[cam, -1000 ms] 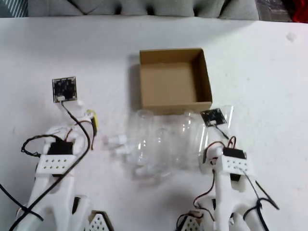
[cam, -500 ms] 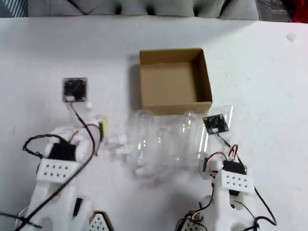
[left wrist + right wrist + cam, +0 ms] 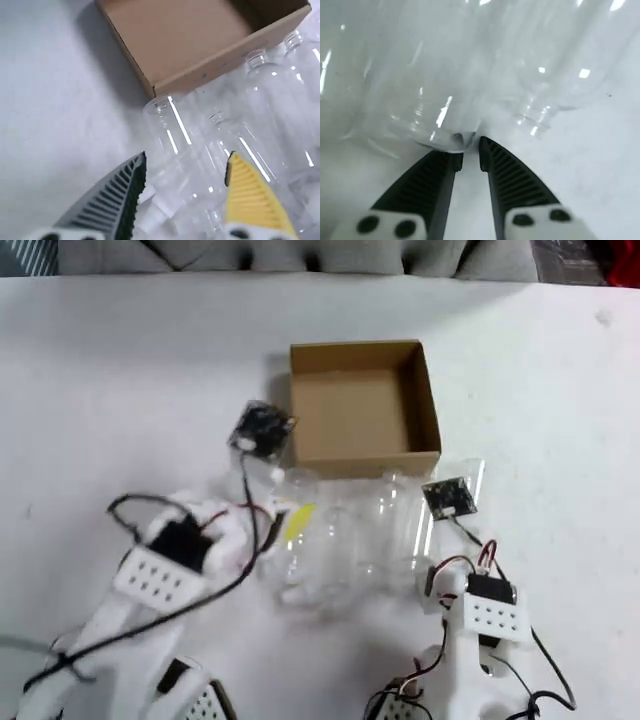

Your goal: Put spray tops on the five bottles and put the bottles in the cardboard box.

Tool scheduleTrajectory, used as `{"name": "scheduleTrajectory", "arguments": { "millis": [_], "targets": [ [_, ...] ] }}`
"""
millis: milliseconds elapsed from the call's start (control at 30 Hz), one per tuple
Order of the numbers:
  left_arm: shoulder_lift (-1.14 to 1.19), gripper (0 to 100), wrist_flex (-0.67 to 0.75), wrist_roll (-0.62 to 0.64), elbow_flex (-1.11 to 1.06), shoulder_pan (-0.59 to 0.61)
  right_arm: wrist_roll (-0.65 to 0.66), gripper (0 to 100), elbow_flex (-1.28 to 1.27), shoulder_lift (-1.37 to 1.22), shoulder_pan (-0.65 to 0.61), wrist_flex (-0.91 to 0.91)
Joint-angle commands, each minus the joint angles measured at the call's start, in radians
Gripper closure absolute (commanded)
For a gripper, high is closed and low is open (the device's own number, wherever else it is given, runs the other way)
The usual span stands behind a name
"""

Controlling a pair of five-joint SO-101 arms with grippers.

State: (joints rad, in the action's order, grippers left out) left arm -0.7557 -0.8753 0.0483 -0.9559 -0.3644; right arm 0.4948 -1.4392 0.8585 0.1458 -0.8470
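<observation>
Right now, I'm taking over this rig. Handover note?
Left claw: open, empty, above the bottles near a corner of the box.
Right claw: open only a crack, empty, tips at a bottle base.
Bottles: lying bunched on the table against the box's near side. Box is empty.
Done: nothing. The mouths I can see are bare.
Left: fit every top, then box the bottles.

The cardboard box (image 3: pixel 365 405) was plain brown. The bottles (image 3: pixel 350 530) were clear and colourless, streaked with white glints. The surface (image 3: pixel 150 360) was white. The left hand (image 3: pixel 186 165) had 1 grey finger (image 3: pixel 117 200) and 1 yellow finger (image 3: pixel 247 195), both ribbed. The right hand (image 3: pixel 468 146) had 2 black ribbed fingers (image 3: pixel 507 175). The left arm (image 3: pixel 150 575) and right arm (image 3: pixel 490 615) were white, each trailing black cables and with a plate dotted with dark holes.
</observation>
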Motion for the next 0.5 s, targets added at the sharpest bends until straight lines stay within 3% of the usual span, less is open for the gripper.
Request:
{"name": "scheduleTrajectory", "arguments": {
  "millis": [0,467],
  "targets": [
    [0.220,76,-0.003,-0.008,0.172,-0.022,0.083,96.0,-0.012,0.016,0.024,0.016],
    [0.835,73,-0.011,0.000,0.526,0.117,0.091,96.0,-0.014,0.016,0.025,0.016]
  ]
}}
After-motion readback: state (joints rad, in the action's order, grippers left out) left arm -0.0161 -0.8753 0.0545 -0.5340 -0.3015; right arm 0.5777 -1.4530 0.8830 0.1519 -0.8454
